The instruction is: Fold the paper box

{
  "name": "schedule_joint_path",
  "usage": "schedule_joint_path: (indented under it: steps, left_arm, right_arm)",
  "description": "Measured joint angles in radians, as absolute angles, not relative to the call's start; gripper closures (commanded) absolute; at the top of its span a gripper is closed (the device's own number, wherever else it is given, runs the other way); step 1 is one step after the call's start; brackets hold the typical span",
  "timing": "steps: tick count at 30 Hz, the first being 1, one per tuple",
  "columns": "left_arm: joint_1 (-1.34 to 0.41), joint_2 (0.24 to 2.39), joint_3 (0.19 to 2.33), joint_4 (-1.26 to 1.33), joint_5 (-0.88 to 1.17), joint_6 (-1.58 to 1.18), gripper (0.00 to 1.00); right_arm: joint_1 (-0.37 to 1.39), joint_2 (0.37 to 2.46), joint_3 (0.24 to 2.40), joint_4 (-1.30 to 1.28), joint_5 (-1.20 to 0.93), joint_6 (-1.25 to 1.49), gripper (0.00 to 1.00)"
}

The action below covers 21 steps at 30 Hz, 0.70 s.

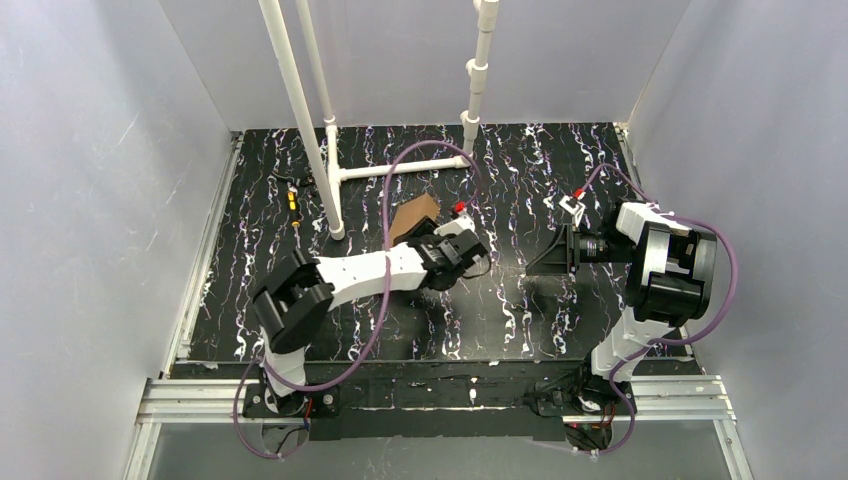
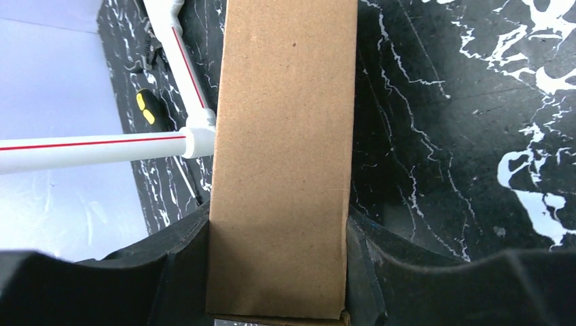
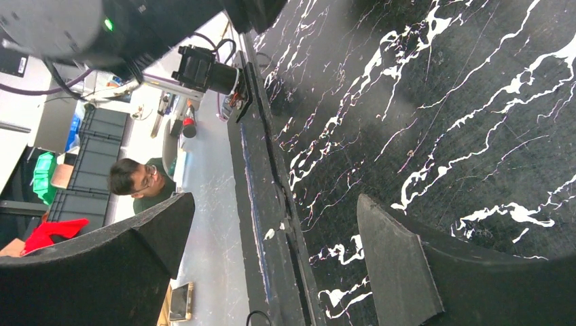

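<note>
Gripping paper box across its narrow width in half-open left pincer, long axis running straight out past fingertips, over mid-bench. Facing it from well apart, rightward: right pincer, gaping wide, holding nothing.

The paper box is matt brown cardboard, the table smooth black.

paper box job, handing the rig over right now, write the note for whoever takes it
Left gripper: shut on the box, a finger on each long side, seemingly lifted off the table, near the pipe frame.
Right gripper: open, empty, over the table's right side.
Done: box is in hand; one flat brown face shows, no loose flaps in view.
Left: how far the folding has got cannot be told. Check it, then probably bring the right gripper in to help.
</note>
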<state>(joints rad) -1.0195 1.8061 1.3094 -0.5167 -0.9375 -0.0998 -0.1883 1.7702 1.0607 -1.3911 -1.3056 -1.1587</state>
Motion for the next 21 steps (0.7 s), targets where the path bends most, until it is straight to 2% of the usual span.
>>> schedule_joint_path:
  steps: [4, 9, 16, 21]
  left_arm:
    - [-1.065, 1.893, 1.345, -0.516, -1.015, -0.128, 0.78]
    - [-1.091, 1.935, 1.357, -0.513, -1.014, -0.186, 0.7]
    - [-1.095, 1.943, 1.364, -0.533, -0.984, -0.297, 0.31]
    - [-1.095, 1.943, 1.367, -0.559, -0.897, -0.374, 0.2]
  right_arm:
    - [-0.188, 1.772, 1.061, -1.392, -1.306, -1.159, 0.02]
    - [-0.188, 1.776, 1.061, -1.393, -1.306, -1.159, 0.02]
    - [-0.188, 1.776, 1.061, -1.393, -1.306, -1.159, 0.02]
    - [-0.188, 1.776, 1.061, -1.393, -1.306, -1.159, 0.02]
